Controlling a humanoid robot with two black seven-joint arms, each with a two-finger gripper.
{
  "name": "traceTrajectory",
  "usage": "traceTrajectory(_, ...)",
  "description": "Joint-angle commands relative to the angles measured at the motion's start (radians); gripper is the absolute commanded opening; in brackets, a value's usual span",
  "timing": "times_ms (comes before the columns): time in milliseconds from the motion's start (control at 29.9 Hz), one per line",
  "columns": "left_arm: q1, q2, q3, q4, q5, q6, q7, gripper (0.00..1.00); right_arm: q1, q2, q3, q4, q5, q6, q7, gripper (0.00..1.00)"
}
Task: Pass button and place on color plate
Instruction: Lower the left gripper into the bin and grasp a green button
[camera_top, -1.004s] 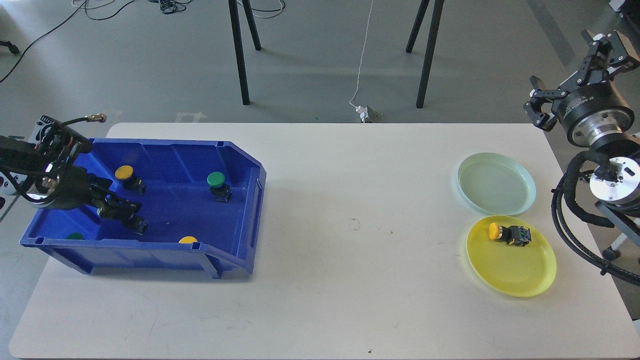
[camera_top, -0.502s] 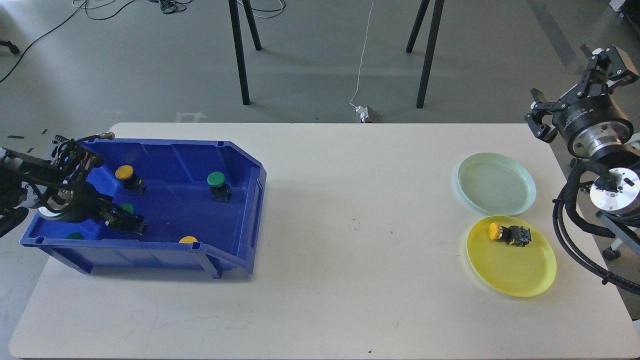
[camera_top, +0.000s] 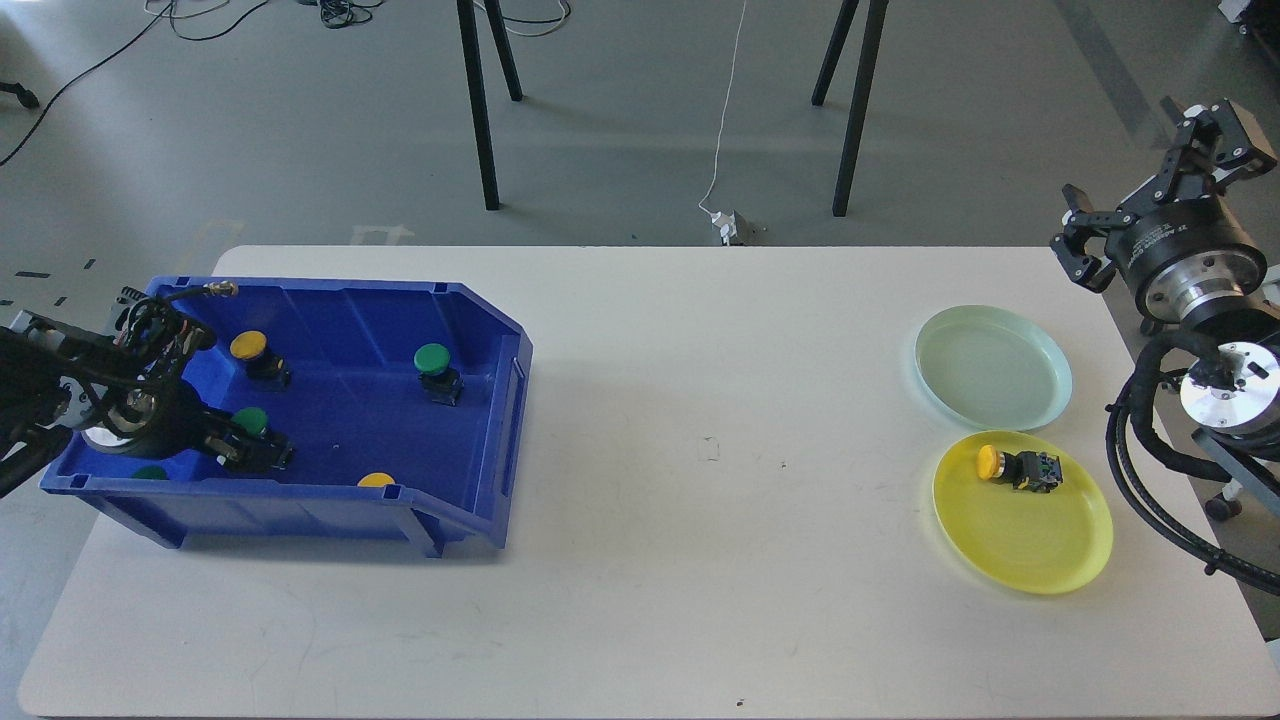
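A blue bin (camera_top: 480, 330) on the table's left holds several push buttons: a yellow one (camera_top: 248, 346), a green one (camera_top: 433, 360), a green one (camera_top: 250, 420), and two half hidden behind the front wall, one green (camera_top: 150, 471) and one yellow (camera_top: 376, 480). My left gripper (camera_top: 258, 455) is low inside the bin, right against the black body of the green button at its tip; its dark fingers cannot be told apart. My right gripper (camera_top: 1145, 180) is open and empty, raised off the table's far right edge. A yellow button (camera_top: 1015, 467) lies on the yellow plate (camera_top: 1030, 545).
An empty pale green plate (camera_top: 993, 367) sits just behind the yellow plate. Black stand legs (camera_top: 480, 110) and cables are on the floor beyond the table. My right arm's cables (camera_top: 1150, 480) hang by the table's right edge.
My left arm has dropped lower and shifted slightly to the front in the bin, uncovering the green cap by its fingers. The right gripper has shifted slightly to the front.
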Motion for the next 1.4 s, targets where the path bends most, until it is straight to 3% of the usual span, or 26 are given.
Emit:
traceTrajectory(0, 0.004, 0.002, 0.0, 0.0, 0.002, 0.0, 0.0, 0.42, -0.006, 0.0, 0.002, -0.001, 0.0, 0.0, 0.0, 0.98)
traceTrajectory(100, 0.002, 0.002, 0.0, 0.0, 0.0, 0.0, 0.0, 0.37, -0.008, -0.001, 0.002, -0.001, 0.0, 0.0, 0.0, 0.98)
traceTrajectory(201, 0.001, 0.001, 0.0, 0.0, -0.001, 0.0, 0.0, 0.39, -0.009, 0.0, 0.002, -0.001, 0.0, 0.0, 0.0, 0.98)
traceTrajectory(268, -0.001, -0.001, -0.001, 0.0, -0.003, 0.0, 0.0, 0.44, -0.011, -0.001, 0.003, -0.001, 0.0, 0.0, 0.0, 0.98)
traceTrajectory(401, -0.001, -0.002, -0.006, 0.0, -0.012, 0.0, 0.0, 0.67, -0.012, -0.003, 0.003, -0.001, 0.0, 0.0, 0.0, 0.98)
traceTrajectory(569, -0.005, -0.002, -0.004, 0.0, -0.034, 0.0, 0.0, 0.75, -0.014, -0.004, 0.003, -0.001, 0.0, 0.0, 0.0, 0.98)
traceTrajectory(1037, -0.01, -0.033, -0.009, 0.02, -0.07, 0.0, 0.0, 0.75, -0.023, -0.004, 0.003, -0.001, 0.0, 0.0, 0.0, 0.98)
traceTrajectory(1238, -0.011, -0.036, -0.006, 0.029, -0.07, 0.0, 0.0, 0.6, -0.026, -0.004, 0.003, -0.001, 0.0, 0.0, 0.0, 0.98)
traceTrajectory(1371, -0.011, -0.035, -0.003, 0.029, -0.067, 0.0, 0.0, 0.23, -0.026, -0.003, 0.003, -0.001, 0.0, 0.0, 0.0, 0.98)
